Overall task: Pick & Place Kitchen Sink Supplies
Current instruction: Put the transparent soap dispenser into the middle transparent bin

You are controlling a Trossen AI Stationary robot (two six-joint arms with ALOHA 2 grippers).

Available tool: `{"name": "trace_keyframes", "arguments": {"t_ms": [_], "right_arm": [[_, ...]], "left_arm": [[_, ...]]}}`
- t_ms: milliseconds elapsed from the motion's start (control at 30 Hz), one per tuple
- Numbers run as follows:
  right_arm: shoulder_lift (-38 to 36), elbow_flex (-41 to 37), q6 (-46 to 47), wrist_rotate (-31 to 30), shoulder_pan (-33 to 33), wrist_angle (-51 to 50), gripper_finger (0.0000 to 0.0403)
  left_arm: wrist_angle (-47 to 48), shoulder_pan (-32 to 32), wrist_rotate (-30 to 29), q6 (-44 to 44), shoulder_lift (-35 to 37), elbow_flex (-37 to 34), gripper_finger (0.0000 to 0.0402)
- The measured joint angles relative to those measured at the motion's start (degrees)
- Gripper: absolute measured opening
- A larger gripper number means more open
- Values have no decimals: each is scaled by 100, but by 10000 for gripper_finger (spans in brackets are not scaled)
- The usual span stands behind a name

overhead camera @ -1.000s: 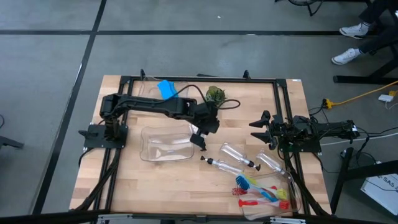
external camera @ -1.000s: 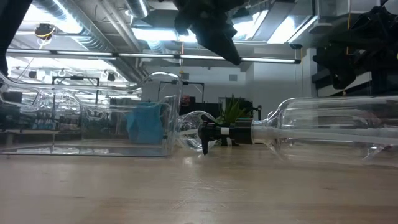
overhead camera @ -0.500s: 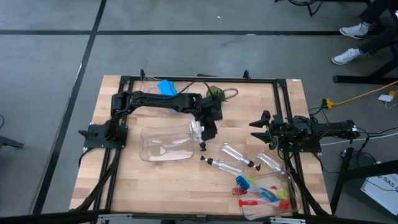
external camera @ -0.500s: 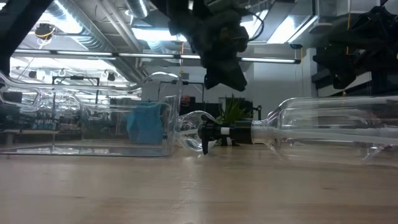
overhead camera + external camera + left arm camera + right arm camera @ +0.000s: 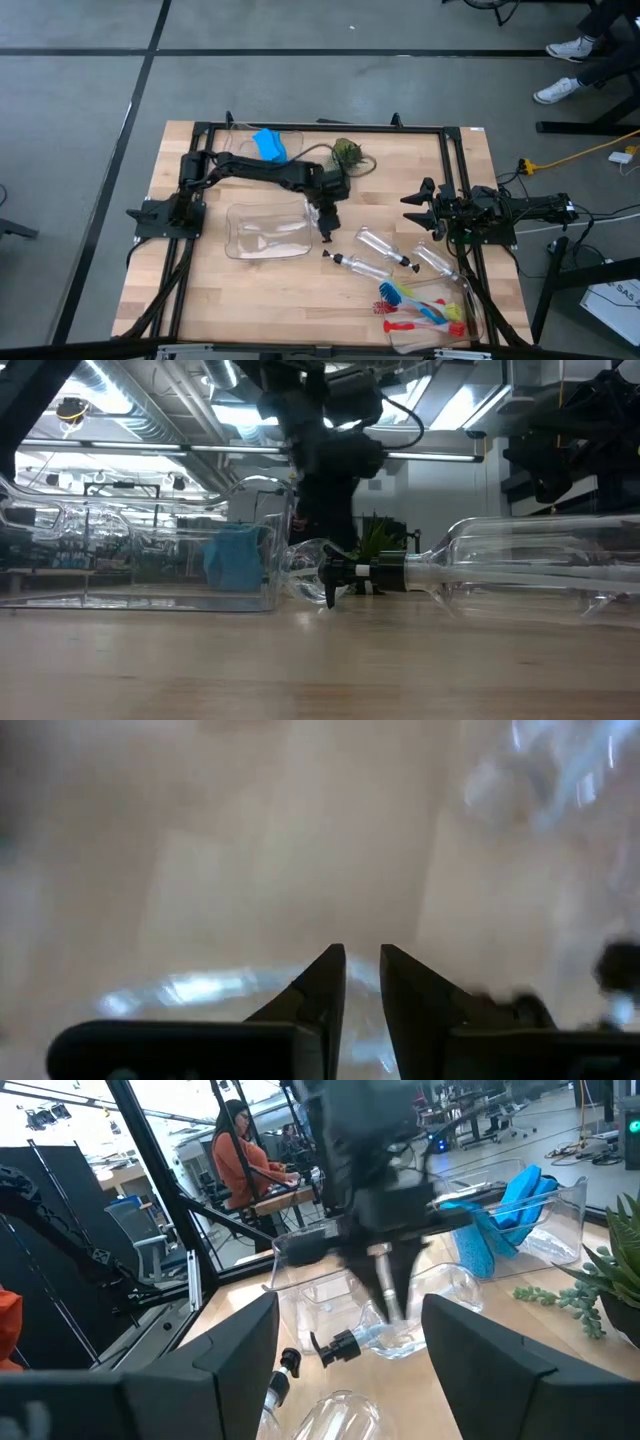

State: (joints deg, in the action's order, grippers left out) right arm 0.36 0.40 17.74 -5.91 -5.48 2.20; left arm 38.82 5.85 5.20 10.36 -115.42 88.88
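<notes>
While nearly shut, left pincer [image 5: 325, 228] by bin wall.

Lab: exposed ceiling ducts [image 5: 150, 410], concrete floor [image 5: 80, 90], workstations.

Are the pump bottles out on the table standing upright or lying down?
Lying down. In the low view, the nearest bottle rests on its side, pump top pointing sideways; the high view shows the other bottles flat on the wooden table too.

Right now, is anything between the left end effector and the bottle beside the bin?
Nothing visible. The left end effector hangs just above the bottle, which lies on the table. The bin wall runs close alongside, not between them.
</notes>
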Motion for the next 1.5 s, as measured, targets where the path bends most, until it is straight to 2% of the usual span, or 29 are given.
{"name": "trace_keyframes", "arguments": {"t_ms": [200,367,533,833,933,1133,1200,1333,1500], "right_arm": [[0,0,-2,0,0,0,245],[0,-1,-1,0,0,0,245],[0,0,0,0,0,0,245],[0,0,0,0,-2,0,245],[0,0,0,-2,0,0,245],[0,0,0,0,-2,0,245],[0,-2,0,0,-2,0,245],[0,-1,0,0,-2,-2,245],[0,0,-2,0,-2,0,245]], "left_arm": [[-689,-238,-388,304,449,-786,60],[-1262,-317,-421,604,875,-1520,60],[-1342,-386,-460,811,1276,-2109,60],[-1312,-498,-919,989,2121,-2716,60],[-1208,-548,-851,428,2310,-2869,60],[-932,-756,-687,-2419,2407,-2872,60],[-1143,-809,-687,-2987,2405,-2872,60],[-1458,-778,-684,-3100,2179,-2638,64],[-1044,-538,-683,-2419,1730,-1826,72]]}}
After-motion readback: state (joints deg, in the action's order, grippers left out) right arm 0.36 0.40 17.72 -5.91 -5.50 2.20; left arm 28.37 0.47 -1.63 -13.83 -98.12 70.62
